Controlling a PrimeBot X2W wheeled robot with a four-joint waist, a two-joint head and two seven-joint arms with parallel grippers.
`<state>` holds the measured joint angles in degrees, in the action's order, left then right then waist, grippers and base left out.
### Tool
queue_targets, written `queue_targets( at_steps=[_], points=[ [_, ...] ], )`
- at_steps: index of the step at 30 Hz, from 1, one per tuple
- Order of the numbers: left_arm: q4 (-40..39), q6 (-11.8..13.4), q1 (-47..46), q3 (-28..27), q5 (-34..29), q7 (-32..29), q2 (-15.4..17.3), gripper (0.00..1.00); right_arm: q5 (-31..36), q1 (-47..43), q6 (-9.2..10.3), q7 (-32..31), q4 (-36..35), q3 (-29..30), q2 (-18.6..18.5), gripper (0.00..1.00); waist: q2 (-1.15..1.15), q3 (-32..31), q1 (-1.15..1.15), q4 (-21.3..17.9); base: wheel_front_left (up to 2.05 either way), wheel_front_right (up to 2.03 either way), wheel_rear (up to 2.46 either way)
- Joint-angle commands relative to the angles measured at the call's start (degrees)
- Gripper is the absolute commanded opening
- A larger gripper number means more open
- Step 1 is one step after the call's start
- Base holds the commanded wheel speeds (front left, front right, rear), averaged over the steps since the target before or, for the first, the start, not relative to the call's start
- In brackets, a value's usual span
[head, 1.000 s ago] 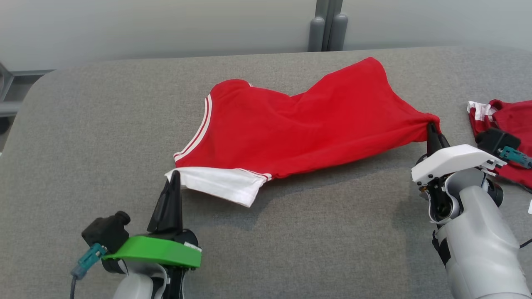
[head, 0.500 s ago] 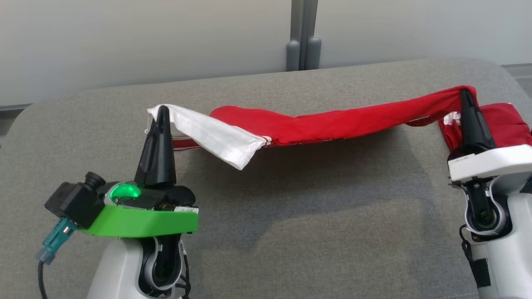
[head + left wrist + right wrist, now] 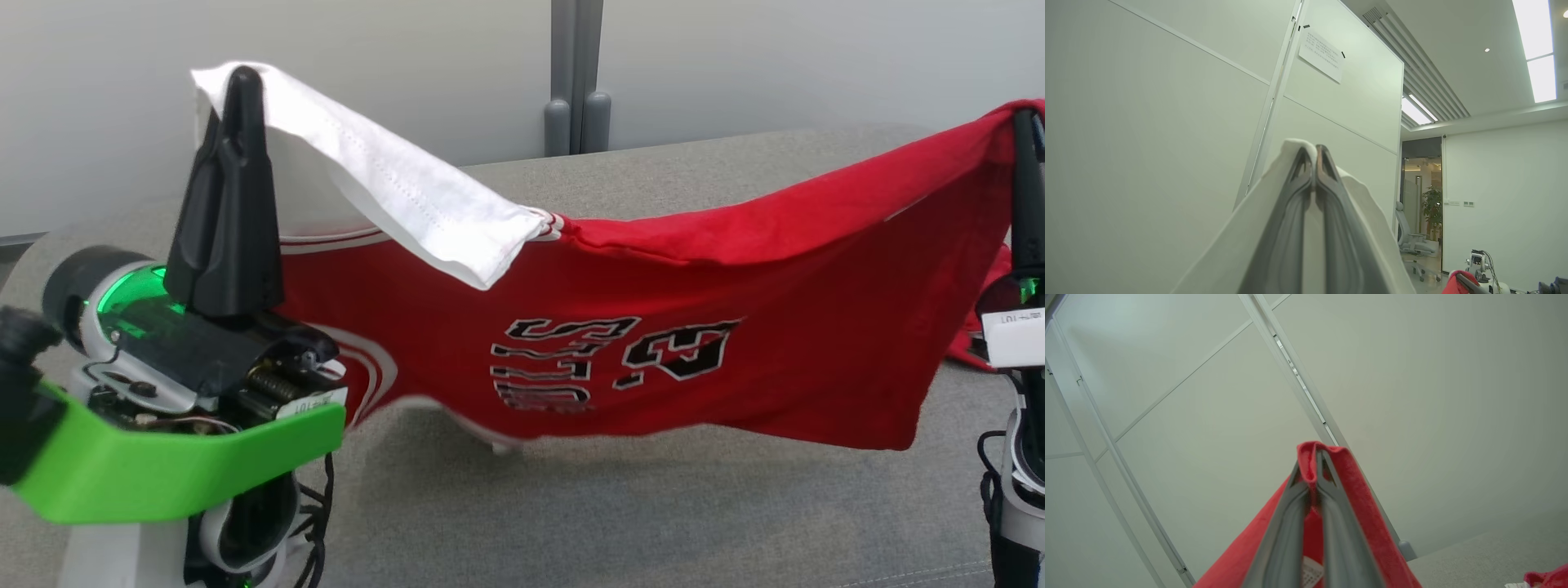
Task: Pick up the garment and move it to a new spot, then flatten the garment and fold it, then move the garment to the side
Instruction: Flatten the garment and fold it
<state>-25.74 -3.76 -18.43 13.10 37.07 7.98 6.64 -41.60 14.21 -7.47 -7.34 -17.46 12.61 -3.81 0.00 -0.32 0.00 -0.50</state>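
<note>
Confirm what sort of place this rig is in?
Probably an office-style lab: white partition panels, recessed ceiling light strips, and an office chair beside a potted plant near a doorway. The garment hangs over a grey padded table.

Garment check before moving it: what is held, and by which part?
The garment, left gripper on its white sleeve, right gripper on a red corner.

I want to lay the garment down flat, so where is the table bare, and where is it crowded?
Bare: the wide grey table stretch under the hanging garment, between the left gripper and right gripper. Also the far strip before the grey post. Crowded: the right end, where a second red cloth lies.
</note>
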Motion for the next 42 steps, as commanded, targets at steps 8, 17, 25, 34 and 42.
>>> queue_targets(
  at_steps=[8,17,25,34,42],
  points=[
    [-7.78,1.42,-5.48,-0.78,-1.63,-4.77,2.82,0.0,-1.04,-1.02,-0.03,-5.58,-9.39,2.14,0.78,0.0,0.0,2.4,0.0,0.48,0.0,0.0,0.0],
    [1.13,0.46,-15.96,-2.35,-0.19,-7.09,3.92,0.0,0.44,7.52,-0.04,-7.94,-4.64,-1.43,0.8,0.0,0.0,11.2,0.0,0.3,0.0,0.0,0.0],
    [21.78,-0.93,-38.94,-4.44,-3.98,-6.05,6.61,0.0,7.5,36.85,-0.04,-4.13,18.53,-3.74,0.81,0.0,0.0,20.02,0.0,0.03,0.0,0.0,0.0],
    [48.42,0.06,-64.32,-3.12,-13.06,3.52,7.7,0.0,16.07,64.28,-0.04,11.77,49.25,-5.47,0.88,0.0,0.0,24.63,0.0,0.81,0.0,0.0,0.0],
    [53.97,-1.09,-67.81,-4.68,-16.74,7.28,7.05,0.0,12.8,69.24,-0.03,18.86,63.05,-11.45,0.83,0.0,0.0,33.16,0.0,1.65,0.0,0.0,0.0]
  ],
)
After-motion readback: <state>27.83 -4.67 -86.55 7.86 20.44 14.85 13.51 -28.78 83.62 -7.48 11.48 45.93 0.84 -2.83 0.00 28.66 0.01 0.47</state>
